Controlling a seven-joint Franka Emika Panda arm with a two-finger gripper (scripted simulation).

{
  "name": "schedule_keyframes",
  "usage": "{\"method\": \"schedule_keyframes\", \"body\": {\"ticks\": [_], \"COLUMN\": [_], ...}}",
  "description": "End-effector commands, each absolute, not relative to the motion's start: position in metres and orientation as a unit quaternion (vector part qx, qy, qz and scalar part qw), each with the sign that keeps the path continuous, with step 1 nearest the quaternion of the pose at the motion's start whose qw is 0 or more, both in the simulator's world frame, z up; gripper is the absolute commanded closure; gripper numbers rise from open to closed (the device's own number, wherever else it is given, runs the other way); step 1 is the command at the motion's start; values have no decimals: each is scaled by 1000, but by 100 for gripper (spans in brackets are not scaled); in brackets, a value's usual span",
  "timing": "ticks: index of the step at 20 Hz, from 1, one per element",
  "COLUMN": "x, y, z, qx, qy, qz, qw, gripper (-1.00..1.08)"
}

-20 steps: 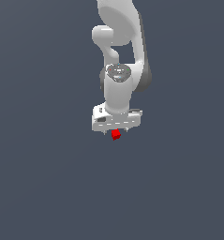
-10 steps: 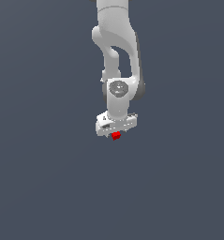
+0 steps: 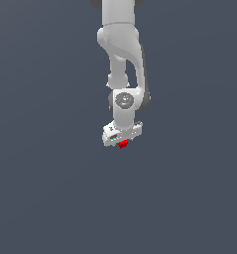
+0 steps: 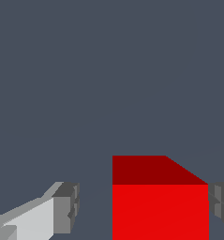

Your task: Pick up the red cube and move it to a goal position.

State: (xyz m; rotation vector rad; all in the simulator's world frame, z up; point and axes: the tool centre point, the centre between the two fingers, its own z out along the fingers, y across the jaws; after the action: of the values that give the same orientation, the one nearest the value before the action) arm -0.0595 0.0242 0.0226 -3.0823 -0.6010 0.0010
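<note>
1. Your white arm's gripper [image 3: 122, 143] now sits near the exterior frame's centre, slightly lower than a second ago.
2. In the wrist view, the left grey finger [image 4: 66, 207] stands apart from the tiny bright red cube [image 4: 160, 201]; you cannot tell whether it is clamped.
3. The cube rests beneath the gripper, so pickup is likely underway.

Compared with a second ago, the arm [image 3: 121, 59] stands straighter with its wrist joint lower, and less of the red cube [image 3: 122, 144] now shows beneath the gripper [image 3: 122, 143], against the grey backdrop.
</note>
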Motion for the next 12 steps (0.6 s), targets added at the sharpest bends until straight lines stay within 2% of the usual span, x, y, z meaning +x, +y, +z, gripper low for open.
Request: {"method": "schedule_keyframes", "body": {"ticks": [1, 2, 12], "x": [-60, -60, -60], "y": [24, 24, 24], "z": [20, 20, 21], "qx": [-981, -981, -981], "qy": [-194, -194, -194], "qz": [0, 0, 0], "qw": [0, 0, 0], "gripper": [-92, 108, 108]}}
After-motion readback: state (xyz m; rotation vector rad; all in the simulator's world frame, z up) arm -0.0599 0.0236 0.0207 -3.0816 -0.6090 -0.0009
